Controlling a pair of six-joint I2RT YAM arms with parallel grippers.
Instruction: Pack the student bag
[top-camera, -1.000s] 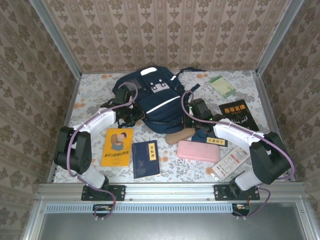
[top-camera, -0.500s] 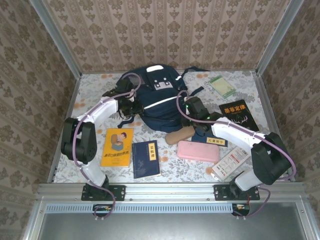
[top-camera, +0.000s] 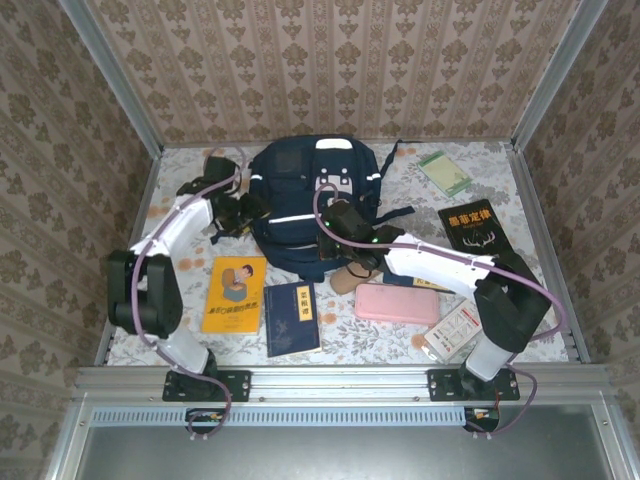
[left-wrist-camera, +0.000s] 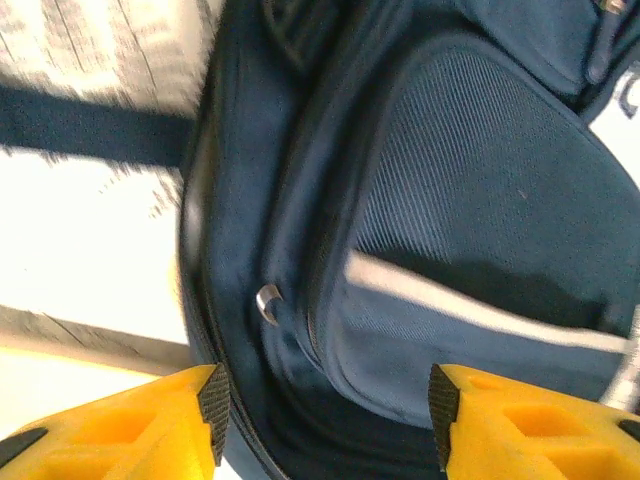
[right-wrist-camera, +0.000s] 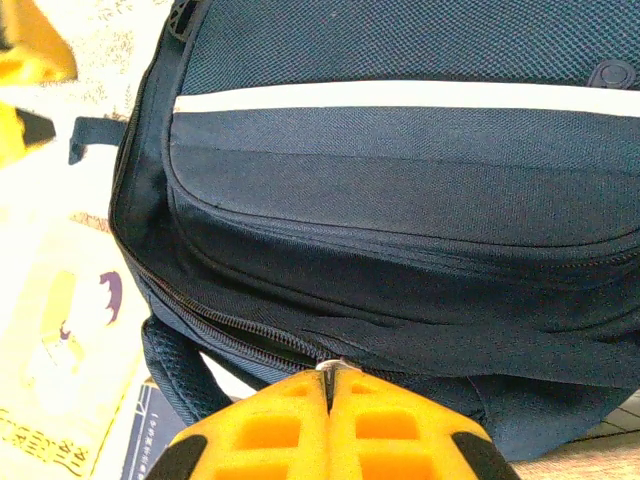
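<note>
The student bag is a navy backpack with white stripes, lying flat at the table's middle back. My right gripper sits at its near edge. In the right wrist view, that gripper is shut on a small metal zipper pull of the main zip, which gapes a little to the left. My left gripper is against the bag's left side. Seen from the left wrist, it stands open, with the backpack's side fabric between and beyond its pads, not clamped.
In front of the bag lie a yellow book, a dark blue book, a pink case and a tan pouch. A black book, a green-white booklet and a white packet lie at the right.
The bag has swung round and shifted right, now lying square. My right gripper has moved left along its near edge. The left gripper has drawn back to the bag's left side.
</note>
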